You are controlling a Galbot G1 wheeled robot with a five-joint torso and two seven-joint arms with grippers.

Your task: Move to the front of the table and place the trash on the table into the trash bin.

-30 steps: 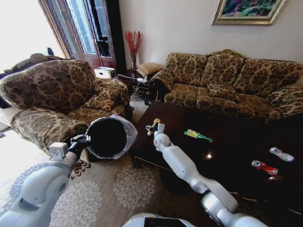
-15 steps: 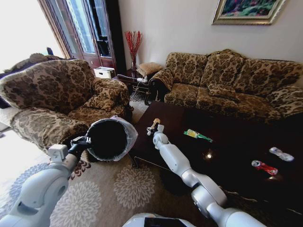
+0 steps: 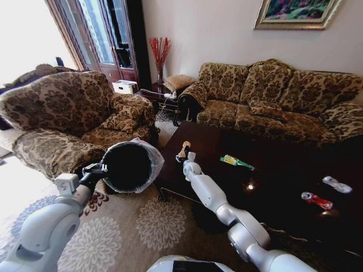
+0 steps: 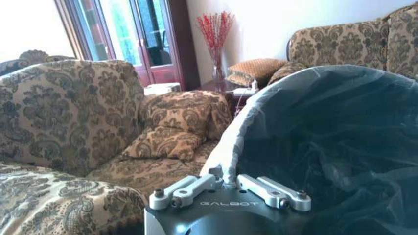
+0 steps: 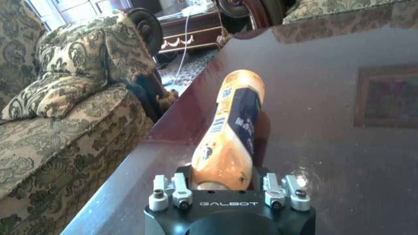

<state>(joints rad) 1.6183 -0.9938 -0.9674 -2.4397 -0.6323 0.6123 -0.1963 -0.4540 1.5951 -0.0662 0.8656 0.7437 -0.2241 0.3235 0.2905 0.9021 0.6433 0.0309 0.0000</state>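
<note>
At far left, beside the armchair [image 3: 62,113], the left gripper [image 3: 97,168] is pinching the rim of the trash bin [image 3: 131,165] through its liner, fingers [image 4: 189,188] closed on the bag edge. Bin is hanging tilted, mouth facing the head camera, just off the table's near-left corner. Judging it light and floppy at the liner; the bag could be slipping off the hard rim, so the pinch is best taking plastic and rim together.

Moving right: the right gripper [image 3: 185,154] is closing on the tan-orange bottle [image 3: 184,149] over the left end of the table [image 3: 283,175], fingers [image 5: 166,188] still partly open around the bottle's lower body. Wrist view is showing the bottle [image 5: 232,134] pointing away from the palm over the glossy wood. Looks like rigid, smooth plastic, probably near empty and light; the label is likely slick, so a hold across mid-body seems safer than near the cap.

Further right, on the tabletop: the green-yellow bottle [image 3: 236,162] is lying on its side near the middle. Well beyond it, toward the right end, the crushed silver-white and red drink containers are lying near each other. Both looking thin, crinkly and nearly weightless; pinching at a bunched middle seems wisest.
</note>
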